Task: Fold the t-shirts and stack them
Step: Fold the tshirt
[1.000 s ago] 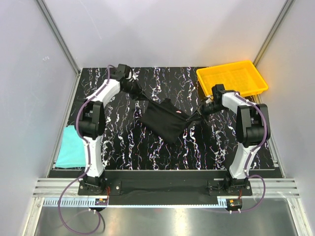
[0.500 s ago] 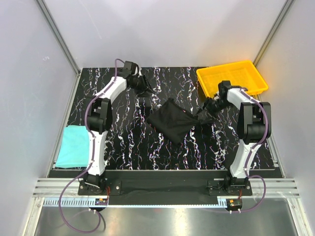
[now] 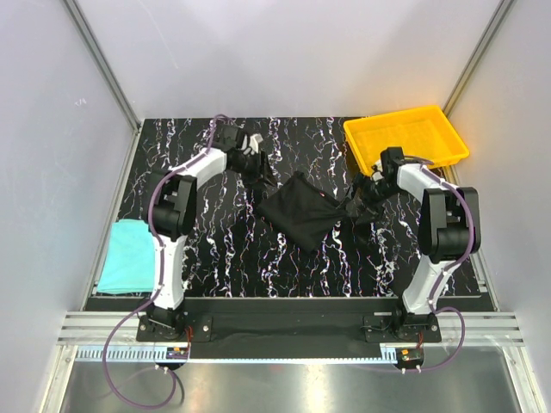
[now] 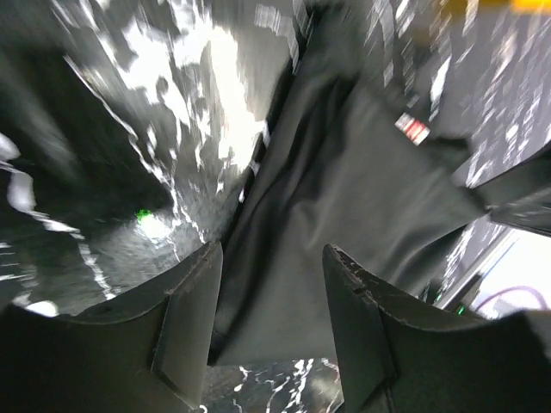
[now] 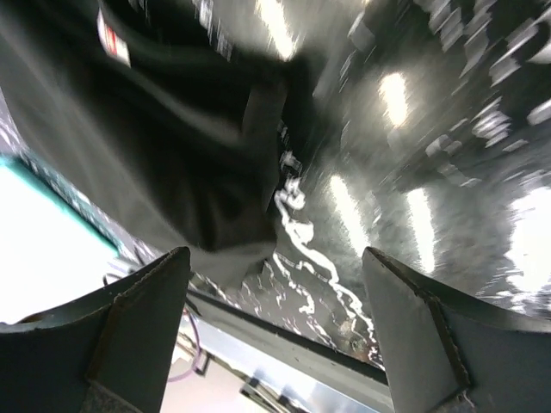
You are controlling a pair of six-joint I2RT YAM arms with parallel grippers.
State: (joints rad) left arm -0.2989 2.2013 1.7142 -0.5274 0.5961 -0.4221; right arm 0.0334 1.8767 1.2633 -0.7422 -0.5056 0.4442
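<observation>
Black t-shirt: crumpled, mid-worktop, between both arms. Teal t-shirt: flat, at the worktop's left edge. Left fingers spread; right fingers spread wide, both beside black cloth.

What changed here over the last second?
The left gripper and right gripper, earlier shut on the ends of the black shirt, have opened and let go. The shirt settled slack, shifted slightly right. The left gripper swung right, toward it. The teal shirt and yellow tray stayed put.
</observation>
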